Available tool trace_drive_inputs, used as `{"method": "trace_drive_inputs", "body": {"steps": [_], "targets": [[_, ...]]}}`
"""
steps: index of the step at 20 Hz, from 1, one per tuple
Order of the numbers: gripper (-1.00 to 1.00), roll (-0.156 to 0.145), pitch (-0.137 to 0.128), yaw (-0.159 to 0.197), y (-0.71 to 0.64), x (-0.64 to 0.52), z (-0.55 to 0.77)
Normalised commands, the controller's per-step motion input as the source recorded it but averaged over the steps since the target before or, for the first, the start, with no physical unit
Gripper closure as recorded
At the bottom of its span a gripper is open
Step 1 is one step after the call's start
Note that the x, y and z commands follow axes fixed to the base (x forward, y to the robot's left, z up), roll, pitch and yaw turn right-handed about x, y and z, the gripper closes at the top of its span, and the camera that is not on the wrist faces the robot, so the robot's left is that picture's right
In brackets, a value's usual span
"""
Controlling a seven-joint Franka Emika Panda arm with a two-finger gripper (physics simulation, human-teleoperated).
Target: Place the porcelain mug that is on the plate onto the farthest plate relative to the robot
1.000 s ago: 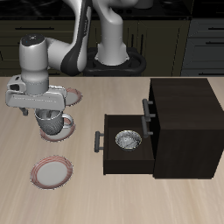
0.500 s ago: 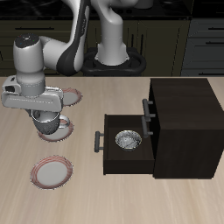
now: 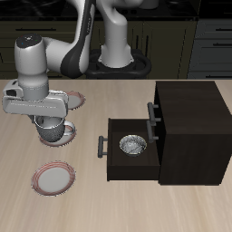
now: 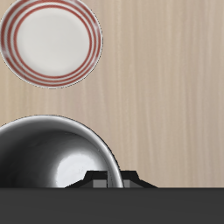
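Note:
My gripper is shut on the rim of the porcelain mug and holds it just above the plate it stood on, which is mostly hidden beneath it. The farthest plate, pinkish-red rimmed and bare, lies nearer the table's front edge, a short way from the mug. In the wrist view the mug fills the space in front of my gripper, and a bare plate, apparently the farthest one, lies beyond it on the wood.
A third matching plate lies farther back, near the robot's base. A dark cabinet stands beside the mug, its drawer pulled open with a small patterned bowl inside.
My gripper has risen a little with the mug in it, lifting it off the plate. Nothing else has moved.

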Motion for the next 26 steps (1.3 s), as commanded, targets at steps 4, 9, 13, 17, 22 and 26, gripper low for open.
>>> {"method": "trace_drive_inputs", "body": {"steps": [4, 9, 13, 17, 22, 26], "targets": [[1.0, 0.002, -0.053, 0.009, 0.1, 0.19, 0.3], [1.0, 0.001, -0.077, -0.006, 0.04, 0.17, 0.49], [1.0, -0.012, -0.057, 0.004, 0.01, 0.25, 0.43], [1.0, -0.013, -0.075, 0.007, 0.07, 0.16, 0.39], [1.0, 0.0, -0.016, -0.011, 0.04, 0.42, 0.12], [1.0, 0.022, 0.007, 0.004, -0.04, 0.37, 0.01]]}}
